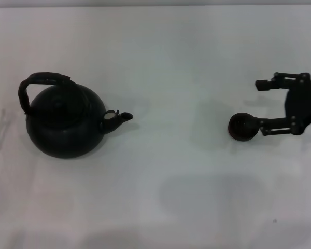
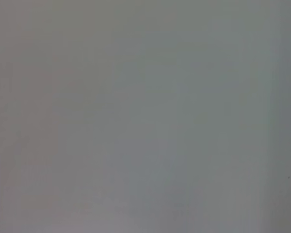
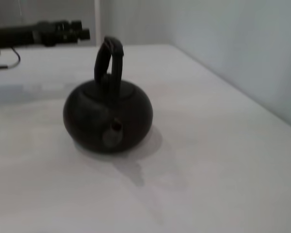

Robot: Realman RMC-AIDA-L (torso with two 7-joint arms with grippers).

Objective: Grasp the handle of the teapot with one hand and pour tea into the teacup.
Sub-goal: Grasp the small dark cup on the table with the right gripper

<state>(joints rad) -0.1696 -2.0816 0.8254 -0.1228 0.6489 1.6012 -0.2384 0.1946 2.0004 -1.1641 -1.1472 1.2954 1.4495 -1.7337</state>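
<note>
White, smooth tabletop [image 1: 160,62] carried the round matte black teapot [image 1: 65,124] at the left, handle [image 1: 41,79] arched upright. Far right, the right gripper [image 1: 259,106] reached in level, fingers [image 1: 274,126] spread open, one above the tiny teacup [image 1: 242,126].

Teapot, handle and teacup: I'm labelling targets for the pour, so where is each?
teapot [image 1: 62,132]: head view, on its round black belly.
handle [image 1: 44,78]: head view, on the wrapped top of the arch.
teacup [image 1: 241,126]: head view, on its dark inside, beside the right gripper [image 1: 259,106].
</note>
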